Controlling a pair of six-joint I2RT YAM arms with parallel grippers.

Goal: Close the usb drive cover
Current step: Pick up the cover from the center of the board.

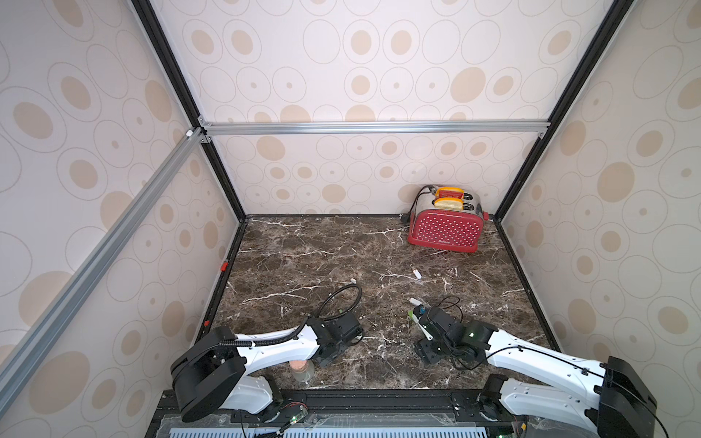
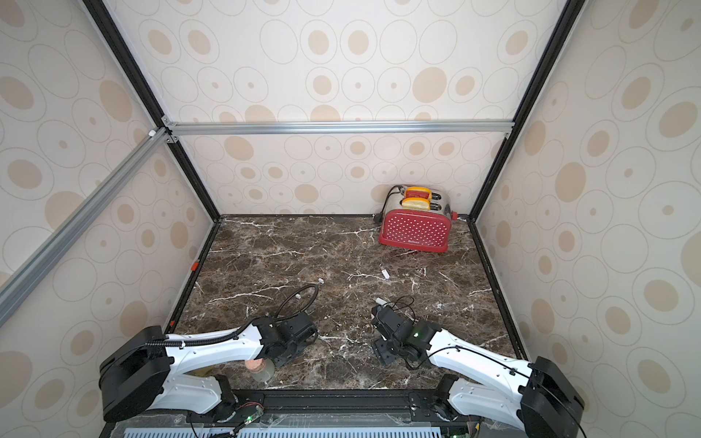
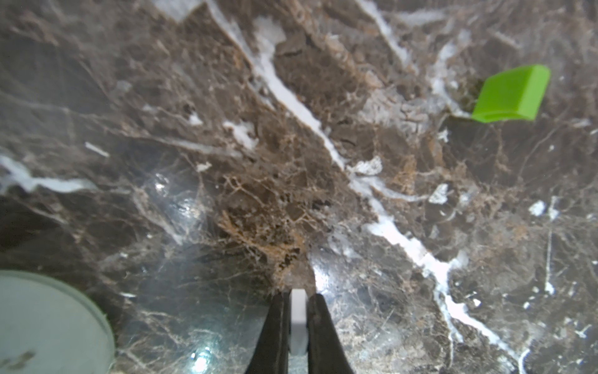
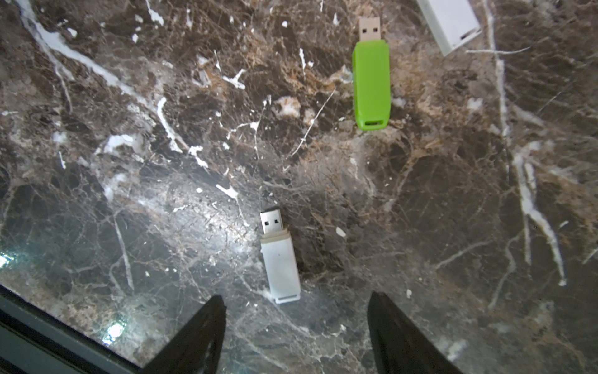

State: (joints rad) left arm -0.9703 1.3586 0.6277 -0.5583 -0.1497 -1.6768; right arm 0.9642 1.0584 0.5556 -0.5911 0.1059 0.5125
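Left pincer [image 3: 297, 296] is clamped together on a small white piece [image 3: 297, 323], seen edge-on between the two black fingers just above the dark marble desk [image 1: 303, 246]. From that angle I cannot tell whether the piece is a cover. A green cap [image 3: 511, 94] lies loose on the desk, well apart from that pincer, with its open slot showing. The edge of a pale round thing [image 3: 48, 323] sits off to one side.

Right pincer [image 4: 296, 294] hangs with its fingers wide apart and holds nothing. A white usb drive [image 4: 280, 259] lies flat on the desk, its rear end just between the fingertips and its metal plug bare. Beyond it lies a green usb drive [image 4: 371, 84], also flat and with its plug uncovered. Past that, the corner of another white thing [image 4: 449, 22] is cut off by the frame edge.

In both top views the arms reach over the near part of the desk. A red toaster [image 1: 445, 223] stands in the far right corner.
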